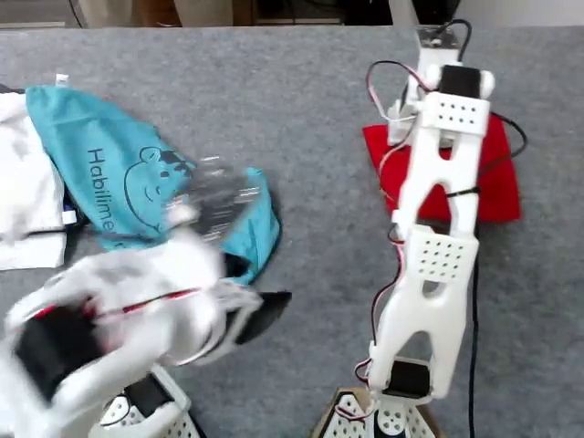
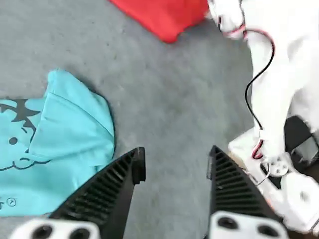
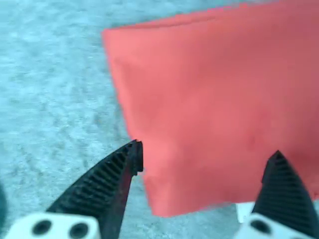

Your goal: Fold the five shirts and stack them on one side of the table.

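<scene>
A teal shirt [image 1: 137,182] with a dark print lies spread at the table's left, its near corner folded over. My left gripper [image 2: 174,164] hovers open over bare grey cloth just beside that shirt's edge [image 2: 60,144], nothing between its fingers. A folded red shirt [image 1: 488,178] lies at the right, partly under the right arm [image 1: 443,210]. My right gripper [image 3: 204,159] hangs open above the red shirt [image 3: 214,94], near one of its corners, gripping nothing. A white shirt [image 1: 23,192] lies at the far left, overlapped by the teal one.
The table is covered in grey felt [image 1: 310,109], bare between the teal and red shirts. Both arm bases [image 1: 383,415] stand at the near edge. The right arm's cables [image 2: 259,94] hang close to the left gripper's side.
</scene>
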You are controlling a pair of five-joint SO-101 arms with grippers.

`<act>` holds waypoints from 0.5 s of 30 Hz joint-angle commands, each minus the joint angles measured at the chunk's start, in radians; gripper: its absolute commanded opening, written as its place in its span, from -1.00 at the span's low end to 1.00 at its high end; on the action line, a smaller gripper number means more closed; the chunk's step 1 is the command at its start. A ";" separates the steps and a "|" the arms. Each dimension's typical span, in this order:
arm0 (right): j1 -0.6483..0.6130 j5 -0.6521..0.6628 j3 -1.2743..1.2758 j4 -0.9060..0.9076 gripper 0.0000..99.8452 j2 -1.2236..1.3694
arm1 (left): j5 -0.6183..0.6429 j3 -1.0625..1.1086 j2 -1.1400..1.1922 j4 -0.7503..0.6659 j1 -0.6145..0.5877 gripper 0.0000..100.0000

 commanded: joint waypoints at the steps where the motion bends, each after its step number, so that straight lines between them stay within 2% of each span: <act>1: -0.101 0.014 0.002 0.020 -0.23 -0.087 | -0.003 0.008 -0.062 -0.035 -0.227 -0.55; 5: -0.262 0.009 0.004 0.020 -0.23 -0.139 | -0.035 0.020 -0.062 -0.057 -0.600 -0.54; 8: -0.410 0.006 0.005 0.020 -0.23 -0.145 | -0.060 0.121 -0.070 -0.138 -0.825 -0.54; 12: -0.610 0.006 0.074 0.020 -0.23 -0.130 | -0.054 0.330 -0.068 -0.285 -1.056 -0.54; 15: -0.731 0.009 0.199 0.020 -0.23 -0.110 | -0.054 0.483 -0.071 -0.385 -1.178 -0.55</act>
